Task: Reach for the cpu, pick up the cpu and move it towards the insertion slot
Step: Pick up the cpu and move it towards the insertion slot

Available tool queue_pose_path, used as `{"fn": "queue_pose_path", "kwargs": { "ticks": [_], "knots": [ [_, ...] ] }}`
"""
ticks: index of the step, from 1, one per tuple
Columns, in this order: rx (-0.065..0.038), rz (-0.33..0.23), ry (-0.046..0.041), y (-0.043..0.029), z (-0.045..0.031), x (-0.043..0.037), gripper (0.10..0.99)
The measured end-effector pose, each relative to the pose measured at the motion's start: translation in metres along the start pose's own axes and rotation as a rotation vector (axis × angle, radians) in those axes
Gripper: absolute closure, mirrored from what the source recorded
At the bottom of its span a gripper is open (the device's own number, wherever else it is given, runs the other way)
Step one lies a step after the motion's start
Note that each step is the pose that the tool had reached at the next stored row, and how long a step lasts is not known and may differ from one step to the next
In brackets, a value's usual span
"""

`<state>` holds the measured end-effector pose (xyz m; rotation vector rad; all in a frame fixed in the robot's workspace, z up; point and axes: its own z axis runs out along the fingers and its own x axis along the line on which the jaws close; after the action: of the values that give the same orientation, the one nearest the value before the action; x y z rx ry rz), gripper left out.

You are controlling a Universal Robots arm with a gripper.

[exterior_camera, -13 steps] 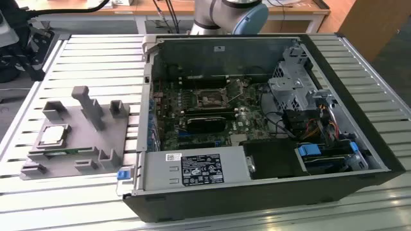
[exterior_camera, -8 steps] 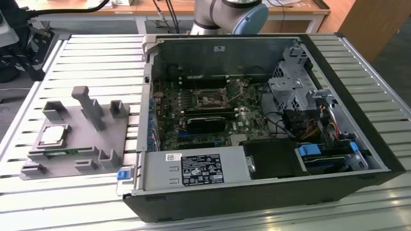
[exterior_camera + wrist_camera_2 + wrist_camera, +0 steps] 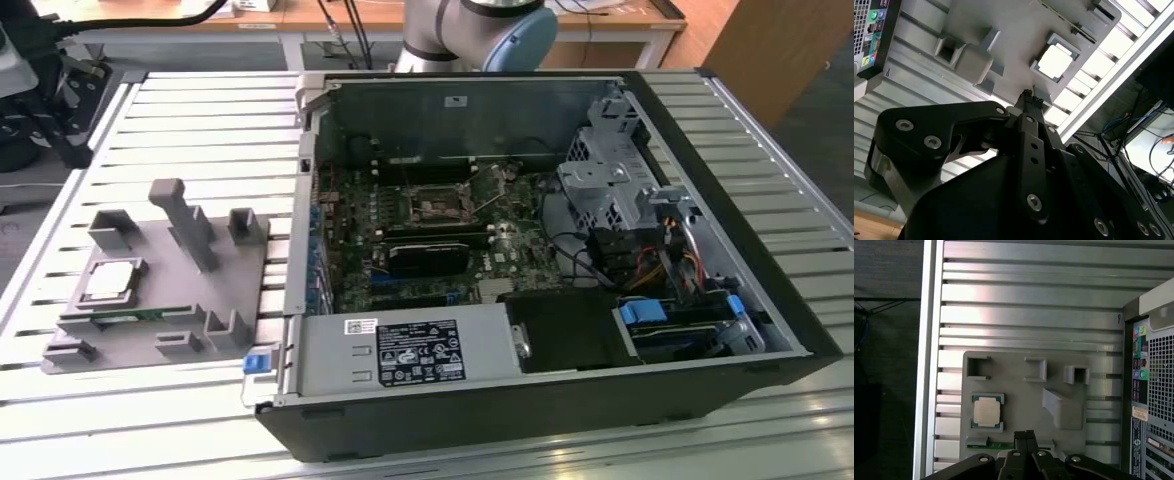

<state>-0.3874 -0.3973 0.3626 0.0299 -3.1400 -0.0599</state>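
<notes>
Two fingers of the gripper are seen pressed together in both wrist views, with nothing clamped between them and nothing touched by them. They are poised above a grey plastic tray, which is set at the exterior view's left on a slatted metal table.

Within that tray the cpu is sunk flat into a square pocket, its pale metal top facing up and bright under the light. In the first wrist view it is found near the fingertips, a little ahead of them and off to one side, clearly apart from them. A green memory stick is laid in a narrow groove just beside the cpu. A tall grey post is raised from the tray's middle, on the side of the fingertips away from the cpu.

Further toward the exterior view's right an open computer case is laid on its side. Its rear panel of ports is caught in both wrist views, well off from the fingers. Inside the case a motherboard is exposed, and on it the insertion slot is seen — a silvery frame round a dark centre — well apart from both the fingers and the cpu. A labelled grey power supply is fixed at the near edge of the case, and a metal drive cage is mounted further toward the exterior view's right.
</notes>
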Motion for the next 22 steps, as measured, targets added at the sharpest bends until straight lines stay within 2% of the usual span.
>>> {"fn": "queue_pose_path", "kwargs": {
  "ticks": [7,22],
  "knots": [
    [0.000,0.000,-0.0001,0.0001,0.0002,0.0091,0.980],
    [0.000,0.000,-0.0001,-0.0002,0.0040,0.0109,0.980]
  ]
}}
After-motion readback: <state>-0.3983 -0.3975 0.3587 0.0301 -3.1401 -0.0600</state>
